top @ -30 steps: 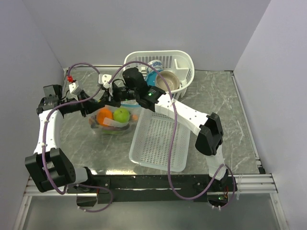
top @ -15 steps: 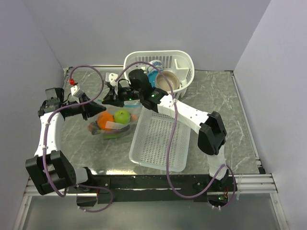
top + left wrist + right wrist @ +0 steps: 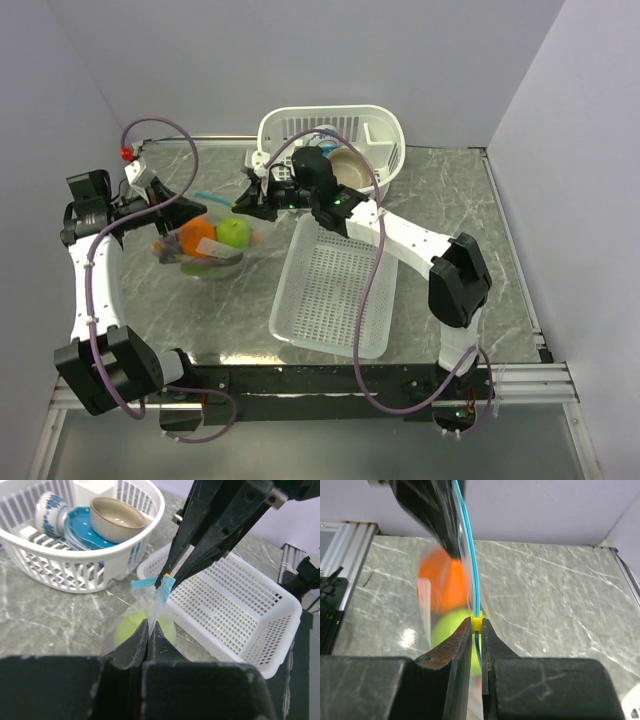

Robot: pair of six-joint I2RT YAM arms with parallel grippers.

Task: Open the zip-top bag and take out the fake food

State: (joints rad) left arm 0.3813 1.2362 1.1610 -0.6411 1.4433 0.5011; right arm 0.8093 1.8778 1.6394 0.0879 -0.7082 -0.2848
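Observation:
The zip-top bag (image 3: 200,250) hangs low over the table at the left, stretched between both grippers. It holds an orange ball (image 3: 197,235) and a green round fruit (image 3: 234,233); darker pieces lie under them. My left gripper (image 3: 205,204) is shut on the clear plastic of the bag's top, as the left wrist view (image 3: 150,623) shows. My right gripper (image 3: 240,206) is shut on the yellow slider (image 3: 477,623) of the teal zip strip (image 3: 468,545). In the left wrist view the right gripper (image 3: 167,578) pinches just above my fingers.
A white flat mesh tray (image 3: 335,290) lies right of the bag. A white basket (image 3: 380,130) at the back holds a tan bowl (image 3: 115,515), a blue plate (image 3: 82,527) and a patterned cup (image 3: 50,511). Walls close in on the left and at the back.
The left gripper and the bag have shifted left and towards the back. The left arm has swung back to the left. The bag now sits farther from the mesh tray.

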